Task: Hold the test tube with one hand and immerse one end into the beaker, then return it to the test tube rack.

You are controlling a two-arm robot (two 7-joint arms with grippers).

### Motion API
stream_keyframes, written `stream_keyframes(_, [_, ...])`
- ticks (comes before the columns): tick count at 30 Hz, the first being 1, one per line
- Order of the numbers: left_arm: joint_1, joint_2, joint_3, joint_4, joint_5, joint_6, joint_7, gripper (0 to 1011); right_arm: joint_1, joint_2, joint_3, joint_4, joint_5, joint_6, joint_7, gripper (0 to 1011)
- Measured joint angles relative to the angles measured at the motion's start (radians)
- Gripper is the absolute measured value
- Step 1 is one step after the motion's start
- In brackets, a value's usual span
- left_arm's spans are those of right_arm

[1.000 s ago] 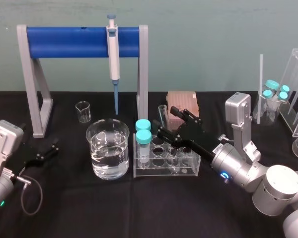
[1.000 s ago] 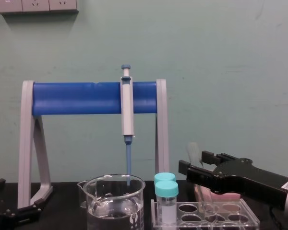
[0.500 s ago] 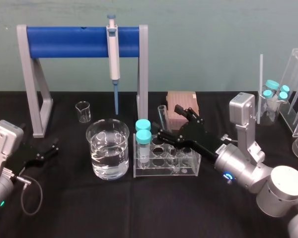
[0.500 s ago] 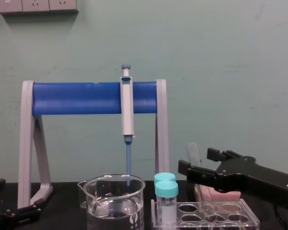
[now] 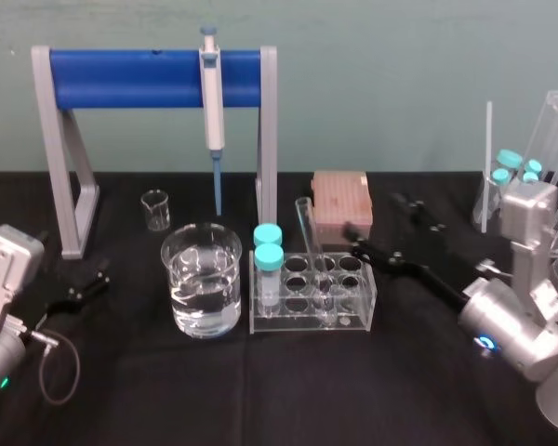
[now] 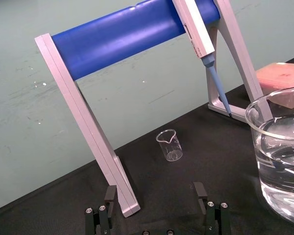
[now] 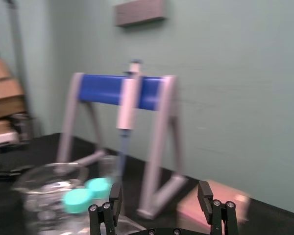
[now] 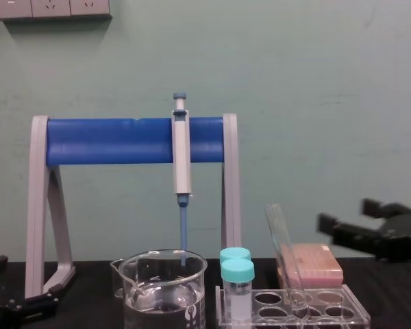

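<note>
Left gripper (image 5: 82,282) is seen parked at 9 o'clock of the beaker (image 5: 203,279), fingers spread wide, nothing held. The test tube (image 5: 309,237) is seated in the test tube rack (image 5: 307,322), at 3 o'clock of the beaker, leaned with its mouth toward 11 o'clock. Right gripper (image 5: 377,223) is found at 3 o'clock of the tube, near but clear of it, jaws parted wide and empty.

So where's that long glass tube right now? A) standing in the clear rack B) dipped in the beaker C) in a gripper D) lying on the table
A: the test tube leans in a hole of the test tube rack, the open right gripper apart from it.
</note>
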Motion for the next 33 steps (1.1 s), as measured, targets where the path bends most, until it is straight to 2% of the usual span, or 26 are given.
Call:
stream_keyframes(3, [0.000, 0.000, 0.000, 0.000, 0.000, 0.000, 0.000, 1000, -0.024, -0.008, 0.034, -0.012, -0.033, -0.002, -0.081, 1000])
stream_keyframes(4, [0.000, 0.000, 0.000, 0.000, 0.000, 0.000, 0.000, 1000, -0.034, -0.019, 0.050, -0.014, -0.063, 0.006, -0.142, 1000])
stream_keyframes(6, [0.000, 0.000, 0.000, 0.000, 0.000, 0.000, 0.000, 1000, -0.040, -0.029, 0.060, -0.014, -0.089, 0.021, -0.191, 1000])
stream_keyframes(7, [0.000, 0.000, 0.000, 0.000, 0.000, 0.000, 0.000, 1000, -0.044, -0.039, 0.067, -0.014, -0.114, 0.048, -0.237, 1000])
stream_keyframes(8, [0.000, 0.000, 0.000, 0.000, 0.000, 0.000, 0.000, 1000, -0.044, -0.039, 0.067, -0.014, -0.114, 0.048, -0.237, 1000])
stream_keyframes(11, [0.000, 0.000, 0.000, 0.000, 0.000, 0.000, 0.000, 1000, -0.048, -0.057, 0.077, -0.007, -0.145, 0.128, -0.298, 1000])
stream_keyframes(18, [0.000, 0.000, 0.000, 0.000, 0.000, 0.000, 0.000, 1000, -0.045, -0.077, 0.083, 0.008, -0.158, 0.191, -0.304, 1000])
stream_keyframes(33, [0.000, 0.000, 0.000, 0.000, 0.000, 0.000, 0.000, 1000, -0.044, -0.075, 0.082, 0.009, -0.158, 0.187, -0.304, 1000])
